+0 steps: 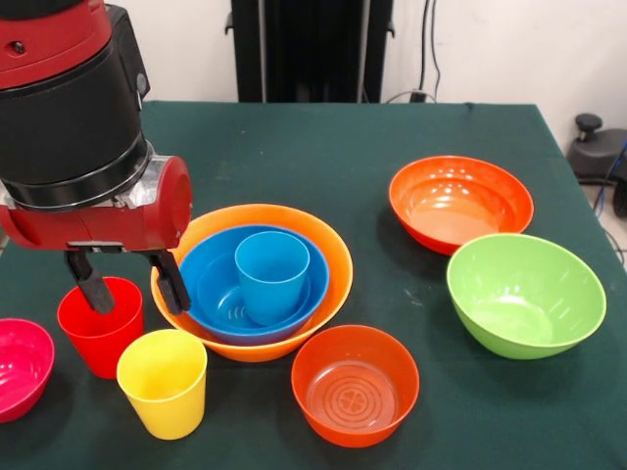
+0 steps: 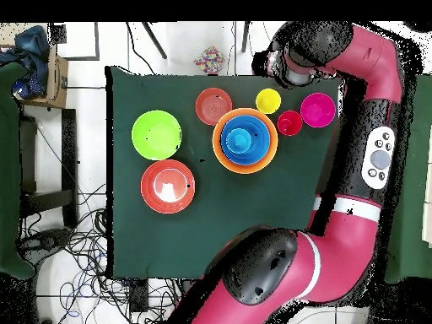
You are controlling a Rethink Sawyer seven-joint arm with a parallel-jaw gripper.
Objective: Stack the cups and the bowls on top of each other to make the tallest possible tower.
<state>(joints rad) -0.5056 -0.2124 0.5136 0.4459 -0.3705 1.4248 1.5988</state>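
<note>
The tower stands left of centre: the largest pale orange bowl holds the blue bowl, with the light blue cup upright inside it. It also shows in the overhead view. My gripper is open and empty. Its black fingers hang in the air, well above the cups and bowls. The yellow cup stands in front of the red cup. The magenta-pink bowl sits at the left edge.
A small red-orange bowl sits near the front, a larger red-orange bowl at the back right, and the lime green bowl at the right. All stand upright on the dark green table.
</note>
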